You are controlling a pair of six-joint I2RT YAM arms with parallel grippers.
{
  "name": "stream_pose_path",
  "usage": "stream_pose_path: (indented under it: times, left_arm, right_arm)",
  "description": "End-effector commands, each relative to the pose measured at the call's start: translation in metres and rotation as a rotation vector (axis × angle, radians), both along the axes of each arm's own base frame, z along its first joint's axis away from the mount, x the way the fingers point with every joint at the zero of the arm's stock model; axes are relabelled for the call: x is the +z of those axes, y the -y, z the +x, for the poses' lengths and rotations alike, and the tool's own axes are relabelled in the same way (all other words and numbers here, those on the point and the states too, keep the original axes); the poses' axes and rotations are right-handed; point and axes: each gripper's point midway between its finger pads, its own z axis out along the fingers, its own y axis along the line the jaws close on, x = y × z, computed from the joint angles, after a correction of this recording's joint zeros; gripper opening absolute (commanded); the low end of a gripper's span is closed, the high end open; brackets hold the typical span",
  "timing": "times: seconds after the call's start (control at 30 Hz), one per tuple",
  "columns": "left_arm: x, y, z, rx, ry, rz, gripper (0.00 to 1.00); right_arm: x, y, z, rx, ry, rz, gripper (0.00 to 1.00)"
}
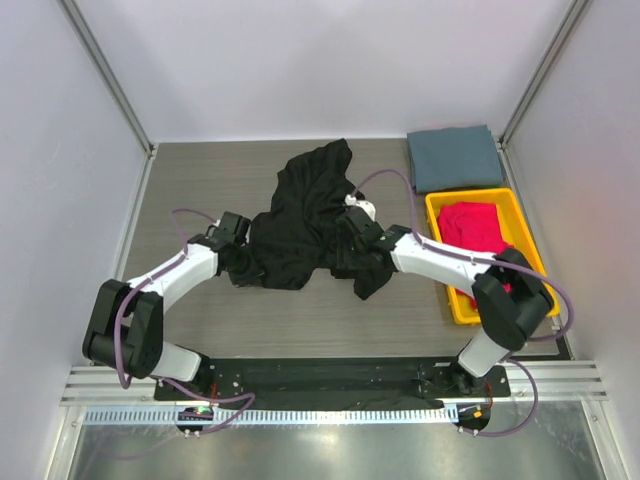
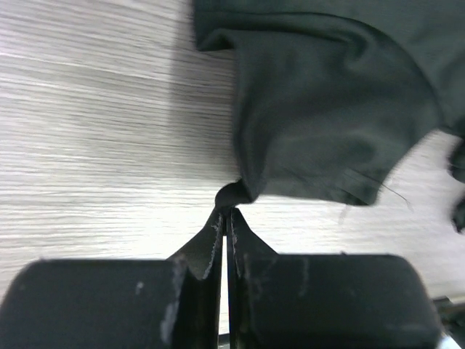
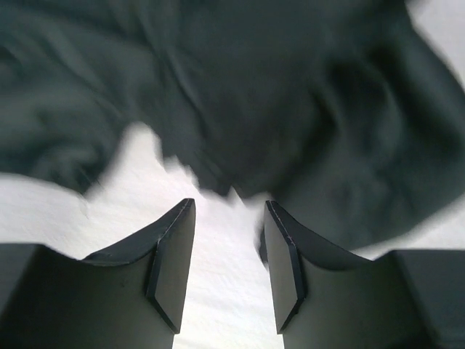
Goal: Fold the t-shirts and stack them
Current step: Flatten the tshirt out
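A crumpled black t-shirt (image 1: 305, 215) lies spread across the middle of the table. My left gripper (image 1: 238, 262) is at its left lower edge, and in the left wrist view the gripper (image 2: 227, 211) is shut on a small pinch of the black cloth (image 2: 327, 109). My right gripper (image 1: 352, 250) is over the shirt's right lower part. In the blurred right wrist view this gripper (image 3: 229, 205) stands open with bare table between its fingers and the black cloth (image 3: 254, 87) just past the tips. A folded slate grey-blue t-shirt (image 1: 455, 157) lies at the back right.
A yellow plastic tray (image 1: 465, 194) stands along the right side, holding magenta-red cloth (image 1: 472, 225). The right arm's forearm passes over the middle of the tray's left side. Frame posts stand at the table's back corners.
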Motion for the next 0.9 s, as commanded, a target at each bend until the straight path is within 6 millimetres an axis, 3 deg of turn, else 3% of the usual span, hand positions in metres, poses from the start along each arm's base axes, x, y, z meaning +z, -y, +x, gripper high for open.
stream_pose_path:
  times: [0.0,0.13,0.23,0.37,0.4,0.43,0.53,0.57,0.6,0.73,0.87]
  left_arm:
    - [0.007,0.015,-0.006,-0.021,0.014,-0.1,0.0]
    - [0.008,0.021,-0.007,-0.034,0.023,-0.138,0.0]
    - [0.013,0.017,-0.007,-0.044,0.034,-0.11,0.0]
    - [0.025,0.015,-0.001,-0.028,0.078,-0.106,0.0]
    - [0.03,0.014,0.001,-0.026,0.093,-0.103,0.0]
    - [0.03,0.01,0.0,-0.022,0.087,-0.088,0.0]
    - [0.041,-0.001,0.003,-0.013,0.106,-0.045,0.0]
    - [0.044,-0.007,0.005,0.0,0.113,-0.032,0.0]
    - [0.05,-0.013,0.009,0.006,0.132,-0.013,0.0]
    - [0.071,-0.039,0.01,0.049,0.176,0.046,0.0]
    - [0.097,-0.068,0.009,0.1,0.246,0.145,0.0]
  right_arm:
    - [0.027,-0.029,0.043,-0.014,0.154,0.025,0.49]
    - [0.007,-0.048,0.053,0.002,0.139,-0.037,0.49]
    - [-0.008,-0.044,0.061,-0.032,0.146,-0.152,0.49]
    - [-0.021,-0.051,0.067,-0.033,0.128,-0.178,0.49]
    - [-0.021,-0.048,0.069,-0.044,0.136,-0.195,0.46]
    - [-0.018,-0.044,0.073,-0.061,0.149,-0.214,0.34]
    - [-0.003,-0.019,0.079,-0.13,0.195,-0.316,0.06]
    - [0.002,-0.008,0.077,-0.143,0.193,-0.356,0.03]
    - [0.019,-0.001,0.08,-0.167,0.217,-0.352,0.02]
    - [0.054,0.039,0.083,-0.25,0.265,-0.372,0.05]
    - [0.062,0.084,0.093,-0.331,0.25,-0.352,0.06]
